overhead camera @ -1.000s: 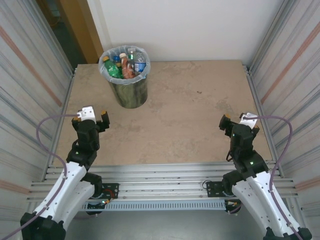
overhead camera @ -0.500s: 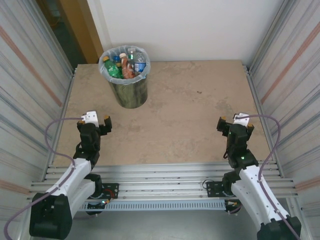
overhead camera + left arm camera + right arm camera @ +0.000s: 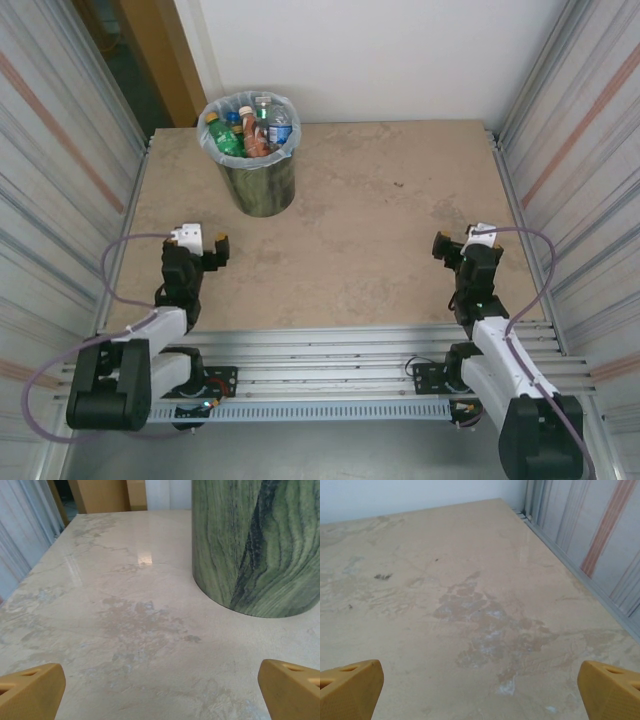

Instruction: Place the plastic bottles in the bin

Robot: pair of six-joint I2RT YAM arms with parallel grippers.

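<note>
The bin (image 3: 258, 178), a dark green marbled cylinder with a pale bag liner over its rim, stands at the table's far left. Several plastic bottles (image 3: 247, 131), green, clear and orange, stick up inside it. Its wall (image 3: 255, 545) rises close ahead in the left wrist view, to the right. My left gripper (image 3: 198, 244) hangs low over the near left of the table, open, with nothing between its orange fingertips (image 3: 35, 686). My right gripper (image 3: 465, 241) is low at the near right, also open and empty (image 3: 482, 690), facing bare tabletop.
The beige stone table (image 3: 370, 200) is walled by ribbed metal panels left (image 3: 60, 170) and right (image 3: 585, 150), with a white wall behind. A metal rail runs along the right edge (image 3: 570, 565). The arms' bases sit on the slatted frame (image 3: 320, 350) at the near edge.
Both arms have folded back and down toward their bases. The left gripper has drifted slightly right and nearer, the right one slightly left. Both stayed open.
</note>
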